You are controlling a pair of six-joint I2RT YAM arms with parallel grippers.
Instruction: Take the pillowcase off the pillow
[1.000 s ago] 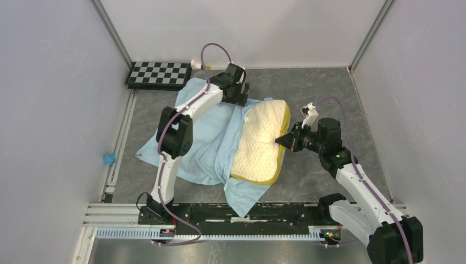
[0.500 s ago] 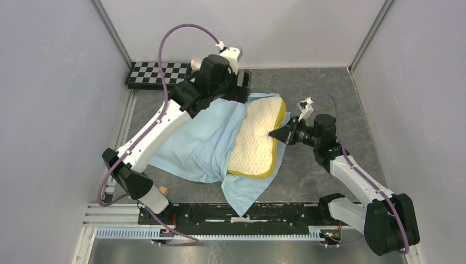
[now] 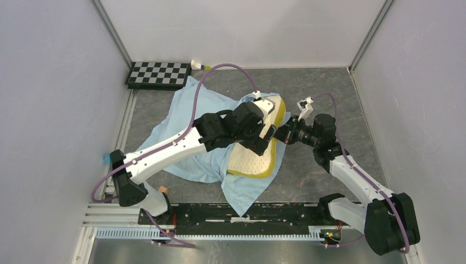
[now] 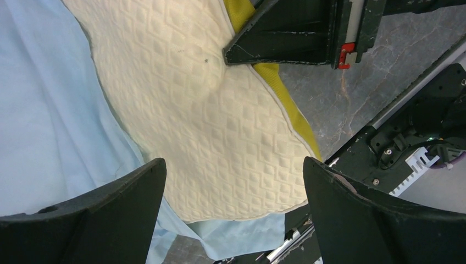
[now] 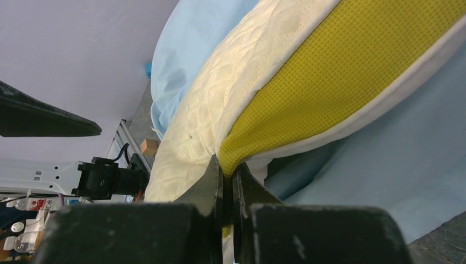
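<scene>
Overhead, the thick cream-yellow dimpled pillow point(image 3: 250, 159) lies mid-table, half out of the thin wrinkled light-blue pillowcase point(image 3: 187, 121). Left wrist: left gripper point(image 4: 233, 165) spread wide above it. Right wrist: right gripper point(image 5: 226, 171) pinches its spongy edge; the limp cloth probably suits a hem grip.

Top view bright and even, with diffuse light from above; faint soft shadows on the counter point(image 3: 324, 88), no glare noted. Left wrist view sharp on the pillow point(image 4: 209, 126); left gripper point(image 4: 233, 165) dark, edges slightly soft. Right wrist view: right gripper point(image 5: 227, 170) near-black, close and blurred.
</scene>
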